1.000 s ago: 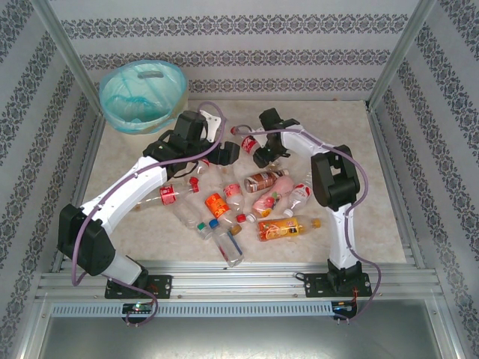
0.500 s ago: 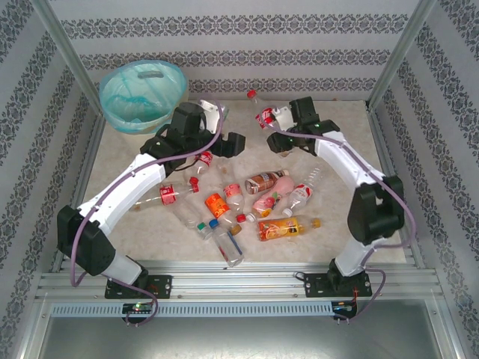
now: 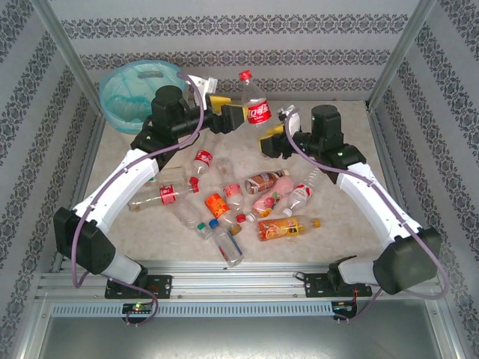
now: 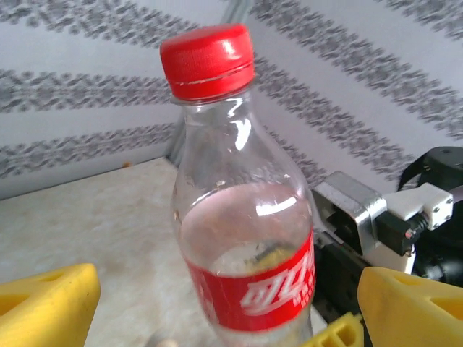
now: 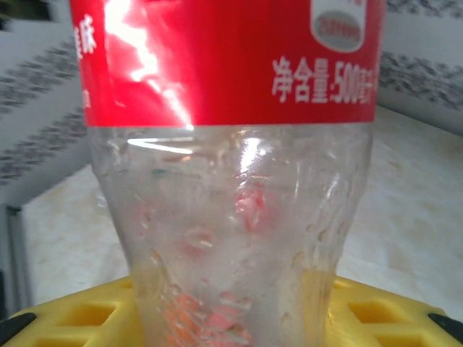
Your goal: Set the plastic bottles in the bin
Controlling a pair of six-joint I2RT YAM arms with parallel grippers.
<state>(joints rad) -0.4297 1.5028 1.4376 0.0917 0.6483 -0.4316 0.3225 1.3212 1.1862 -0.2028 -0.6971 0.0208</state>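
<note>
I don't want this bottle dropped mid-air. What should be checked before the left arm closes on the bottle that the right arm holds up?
1. Right gripper holds the red-labelled bottle: ok, jaws shut on its lower body, bottle upright.
2. Left gripper open: ok, jaws wide.
3. Bottle between the left jaws: not yet, still just ahead of the jaw tips, neither touching.
4. Bottle deep enough in the left jaws: not yet.
5. Cap on: ok.
6. Bin ready: ok, mouth open, at the far left beside the left arm.
</note>
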